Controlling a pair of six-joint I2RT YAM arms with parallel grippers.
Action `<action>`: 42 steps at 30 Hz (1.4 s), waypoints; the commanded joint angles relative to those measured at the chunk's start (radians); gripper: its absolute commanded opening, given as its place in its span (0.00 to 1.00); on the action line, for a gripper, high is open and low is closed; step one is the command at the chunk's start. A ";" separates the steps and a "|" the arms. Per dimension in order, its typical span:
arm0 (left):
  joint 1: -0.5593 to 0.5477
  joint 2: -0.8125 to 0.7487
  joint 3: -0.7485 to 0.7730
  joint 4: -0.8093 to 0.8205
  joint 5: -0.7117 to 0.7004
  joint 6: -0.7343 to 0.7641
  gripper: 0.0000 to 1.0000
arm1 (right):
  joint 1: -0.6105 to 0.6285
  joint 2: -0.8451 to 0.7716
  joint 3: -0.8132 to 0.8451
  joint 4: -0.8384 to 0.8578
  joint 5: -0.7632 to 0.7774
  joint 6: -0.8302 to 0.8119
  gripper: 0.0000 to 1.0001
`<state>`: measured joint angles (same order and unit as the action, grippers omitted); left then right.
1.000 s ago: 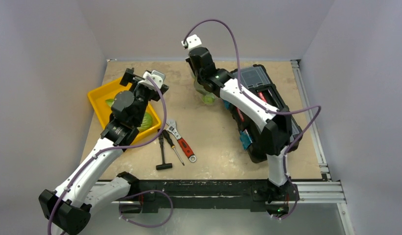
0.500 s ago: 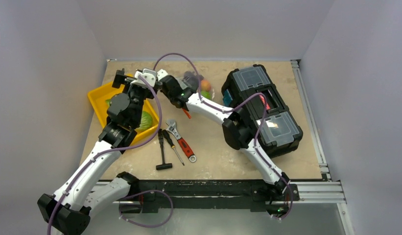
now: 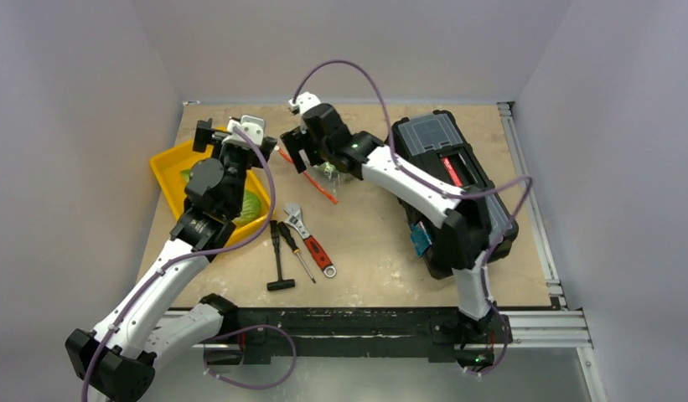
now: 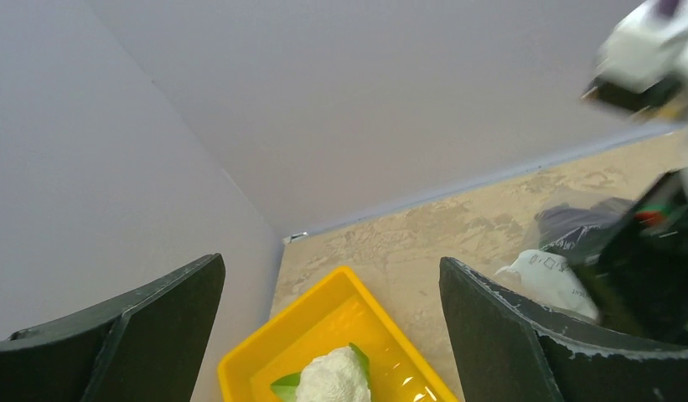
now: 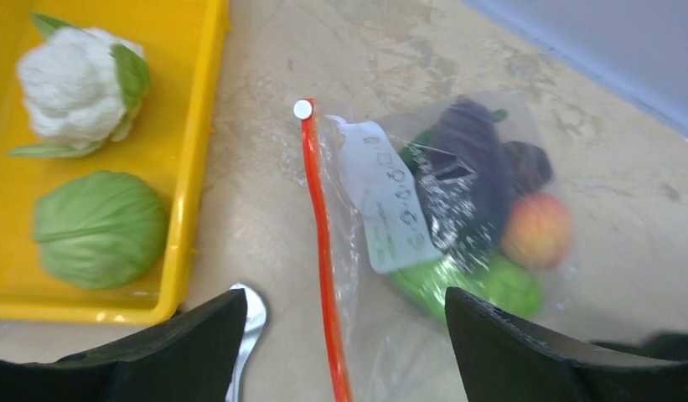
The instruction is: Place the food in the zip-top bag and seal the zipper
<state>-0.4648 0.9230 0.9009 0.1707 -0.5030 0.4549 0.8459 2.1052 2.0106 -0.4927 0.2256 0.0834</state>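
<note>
Zip-top bag [image 5: 382, 209]: lying flat on the bench near the far edge, left of its midpoint, just beside the yellow tray [image 5: 199, 159].
Food: an eggplant [image 5: 470, 167], an orange ball [image 5: 535, 230] and a green piece [image 5: 491, 283] are showing through the clear plastic, lying inside the bag.
Zipper [image 5: 323, 251]: running straight along the bag edge facing the tray, white tip [image 5: 303, 109] pointing toward the far edge; whether it is sealed cannot be told.
Right gripper [image 5: 344, 310]: hovering over the zipper with jaws standing wide apart, gripping nothing.
Left gripper [image 4: 328, 276]: hanging above the tray with jaws spread wide, carrying nothing.
Tray contents: a cauliflower [image 5: 72, 79] and a cabbage [image 5: 97, 230] are sitting side by side, apart from the bag.
Tray position: sitting toward the far-left corner of the bench.
Wrench [image 3: 312, 244]: lying near the bench middle, toward the near edge.
Toolbox [image 3: 432, 138]: sitting along the right edge.
</note>
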 commanded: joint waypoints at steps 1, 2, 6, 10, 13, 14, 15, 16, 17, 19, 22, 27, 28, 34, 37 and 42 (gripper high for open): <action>-0.001 -0.050 -0.009 0.045 -0.003 -0.057 1.00 | 0.005 -0.288 -0.192 0.023 -0.013 0.088 0.89; -0.001 -0.059 -0.007 0.037 0.004 -0.075 1.00 | 0.005 -0.352 -0.251 0.028 -0.009 0.097 0.90; -0.001 -0.126 0.012 -0.094 0.059 -0.188 1.00 | 0.005 -0.611 -0.459 0.031 0.034 0.137 0.96; 0.000 -0.226 0.073 -0.325 0.106 -0.330 1.00 | 0.004 -0.880 -0.615 0.036 0.062 0.157 0.99; 0.000 -0.312 0.099 -0.454 0.151 -0.431 1.00 | 0.004 -1.075 -0.694 0.035 0.107 0.165 0.99; 0.000 -0.342 0.103 -0.495 0.174 -0.444 1.00 | 0.004 -1.122 -0.709 0.031 0.121 0.165 0.99; 0.000 -0.371 0.106 -0.534 0.197 -0.483 1.00 | 0.004 -1.171 -0.723 0.026 0.131 0.164 0.99; 0.000 -0.399 0.107 -0.570 0.216 -0.508 1.00 | 0.004 -1.211 -0.734 0.019 0.141 0.164 0.99; 0.000 -0.428 0.105 -0.605 0.237 -0.530 1.00 | 0.003 -1.251 -0.740 0.010 0.157 0.164 0.99; 0.000 -0.485 0.095 -0.657 0.273 -0.562 1.00 | 0.004 -1.314 -0.750 -0.003 0.171 0.167 0.99; 0.000 -0.569 0.090 -0.718 0.288 -0.609 1.00 | 0.004 -1.379 -0.744 -0.022 0.182 0.188 0.99; 0.000 -0.687 0.117 -0.781 0.281 -0.636 1.00 | 0.004 -1.430 -0.721 -0.048 0.229 0.216 0.99; 0.000 -0.700 0.129 -0.793 0.277 -0.635 1.00 | 0.004 -1.434 -0.718 -0.049 0.238 0.218 0.99; 0.001 -0.728 0.197 -0.861 0.253 -0.616 1.00 | 0.004 -1.460 -0.724 -0.040 0.273 0.226 0.99; 0.000 -0.742 0.211 -0.873 0.239 -0.605 1.00 | 0.003 -1.469 -0.724 -0.034 0.276 0.233 0.99; 0.001 -0.762 0.221 -0.883 0.226 -0.587 1.00 | 0.004 -1.491 -0.721 -0.025 0.285 0.237 0.99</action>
<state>-0.4660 0.1749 1.0939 -0.6918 -0.2550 -0.1459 0.8490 0.6334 1.2785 -0.5407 0.4812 0.3016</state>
